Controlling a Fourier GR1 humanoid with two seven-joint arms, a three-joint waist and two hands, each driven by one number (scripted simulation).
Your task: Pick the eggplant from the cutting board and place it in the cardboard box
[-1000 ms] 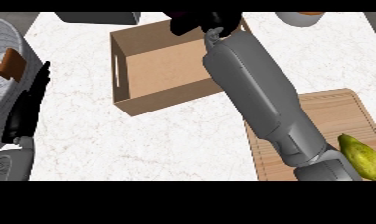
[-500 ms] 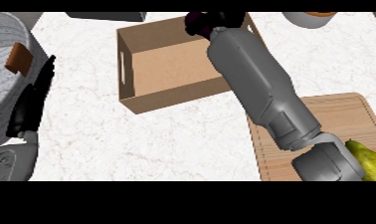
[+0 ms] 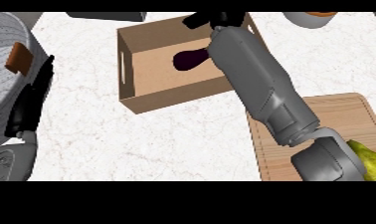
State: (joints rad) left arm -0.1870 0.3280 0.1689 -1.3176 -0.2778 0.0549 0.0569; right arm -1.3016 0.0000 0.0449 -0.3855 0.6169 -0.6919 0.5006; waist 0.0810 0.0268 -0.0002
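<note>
The eggplant [image 3: 189, 58] lies inside the cardboard box [image 3: 131, 82]; the right hand [image 3: 214, 19] above it holds nothing, fingers apparently relaxed. Next: withdraw.

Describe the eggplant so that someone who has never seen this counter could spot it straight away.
Find the open cardboard box at the upper middle of the white marble counter. On its floor, beside the grey forearm reaching across, lies the eggplant. It is the only dark purple, rounded thing in the box, unlike the yellow-green fruit at the wooden cutting board.
</note>
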